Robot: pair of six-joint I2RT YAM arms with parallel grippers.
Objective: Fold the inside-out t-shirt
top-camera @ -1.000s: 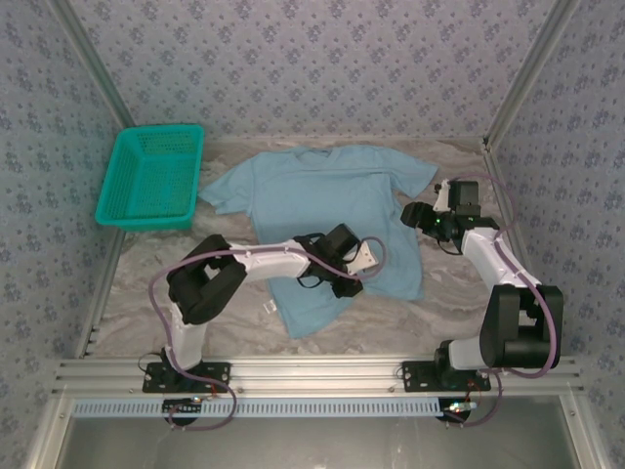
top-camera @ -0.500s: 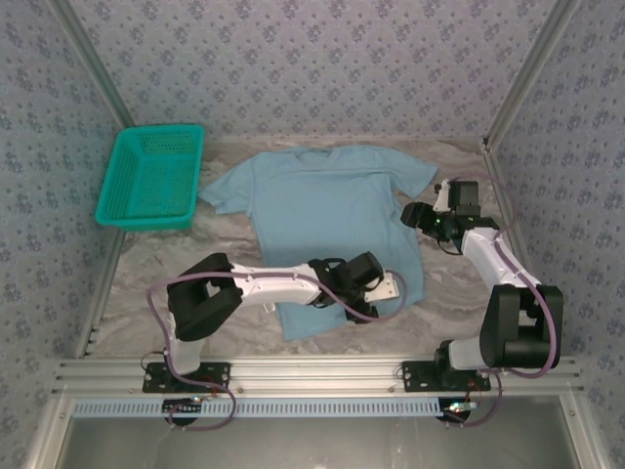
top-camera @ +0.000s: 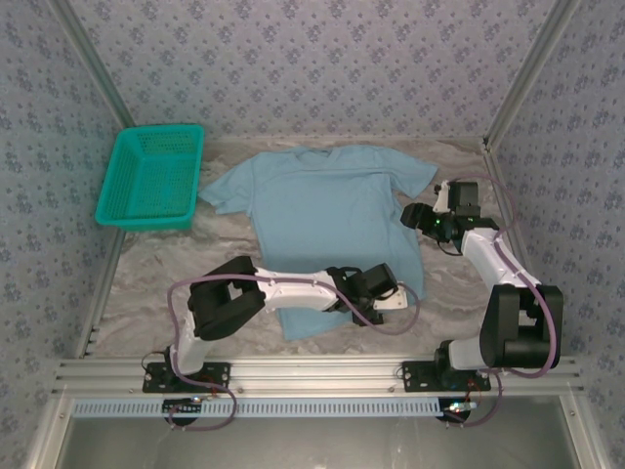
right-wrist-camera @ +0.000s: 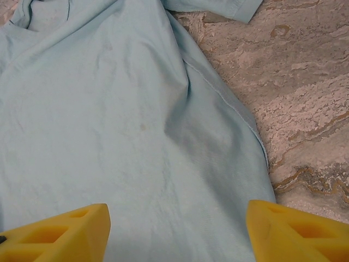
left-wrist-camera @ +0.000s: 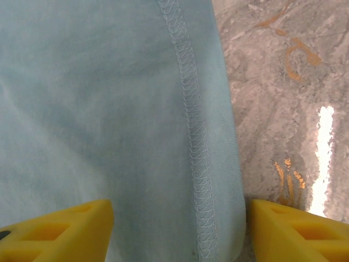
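The t-shirt [top-camera: 327, 205] is spread flat on the surface [top-camera: 146, 283], pretty much in the middle. The collar points at the far wall, the sleeves go out to both sides and the hem is at the end nearest the arms. It's plain light blue, and one sleeve tip ends just beside the teal basket [top-camera: 151, 176] in the far left corner.

From the left wrist we get the shirt [left-wrist-camera: 98, 109] up close. The bottom hem's loopy exposed stitching runs down it, right next to the cloth's edge, and bare marbled surface [left-wrist-camera: 283, 82] shows beyond that. The left gripper [left-wrist-camera: 180, 218] is released, with its yellow fingers [left-wrist-camera: 60, 232] spread wide. The hem edge lies flat between them and nothing is pinched. From above, we see that gripper [top-camera: 389, 295] low over the shirt's near right corner, with its arm stretched across the hem.

The right gripper [top-camera: 418, 217] sits at the shirt's right edge, just below the sleeve. In its own view the right gripper [right-wrist-camera: 177, 221] is also let go. Its fingers [right-wrist-camera: 60, 234] are far apart above the smooth cloth [right-wrist-camera: 109, 136], gripping nothing. We can see the side edge curving along the surface [right-wrist-camera: 305, 82] there, plus a faint little spot on the fabric.
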